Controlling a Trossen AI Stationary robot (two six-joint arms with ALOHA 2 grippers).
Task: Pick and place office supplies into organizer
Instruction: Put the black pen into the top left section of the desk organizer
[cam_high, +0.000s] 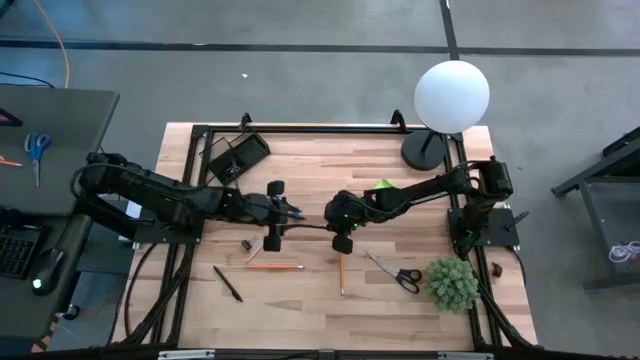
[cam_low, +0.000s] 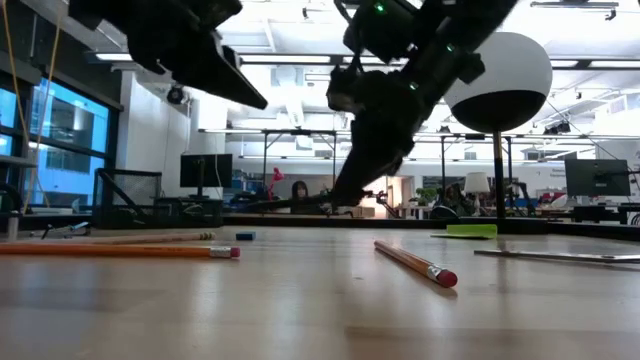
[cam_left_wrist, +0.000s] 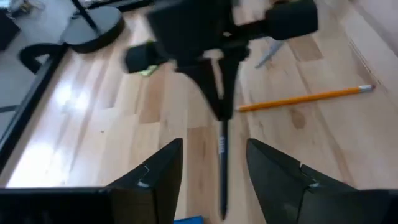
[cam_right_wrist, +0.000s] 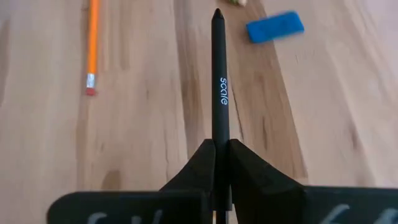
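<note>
Between the two grippers, mid-table, a black pen (cam_right_wrist: 219, 81) juts straight ahead of the right gripper (cam_right_wrist: 219, 155), whose jaws are pinched shut on its back end. The left gripper (cam_left_wrist: 214, 171) faces it with fingers (cam_left_wrist: 155, 177) spread, the pen's tip reaching into that gap, touching neither finger as far as the blurred view shows. The pen looks light, stiff and smooth-barrelled, likely slippery; a mid-barrel grip should stop it pivoting. The organizer (cam_high: 237, 157), a low-walled black tray, sits well behind the left gripper.
</note>
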